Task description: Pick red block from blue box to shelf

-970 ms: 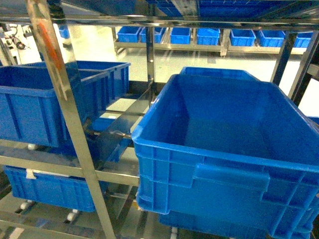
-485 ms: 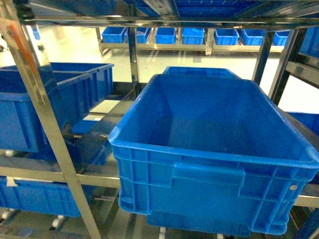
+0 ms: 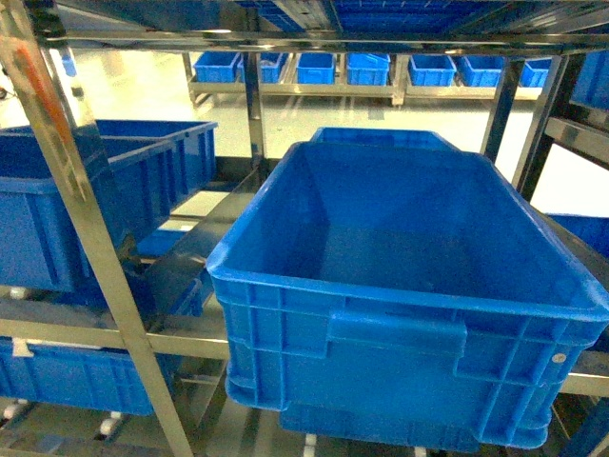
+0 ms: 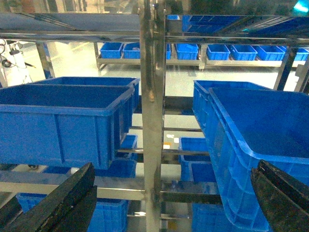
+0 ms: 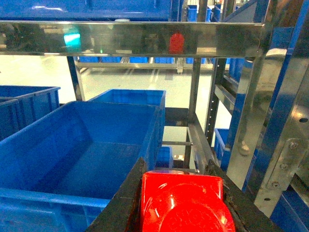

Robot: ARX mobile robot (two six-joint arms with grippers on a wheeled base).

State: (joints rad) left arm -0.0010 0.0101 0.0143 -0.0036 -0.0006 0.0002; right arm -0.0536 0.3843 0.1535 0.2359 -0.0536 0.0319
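The head view is hardly changing now: half a second ago the large empty blue plastic box [image 3: 404, 295] was already sitting at nearly this same place in front of the robot, while 1 second ago it was lying further right, so the base is probably finishing its approach. The glossy red plastic block [image 5: 186, 203] is out of the box, clamped between the black fingers of the right gripper [image 5: 181, 200], near the shiny stainless steel shelf [image 5: 135, 37]. The left gripper [image 4: 166, 203] is standing wide, holding nothing. Placing on a rail is probably coming next.
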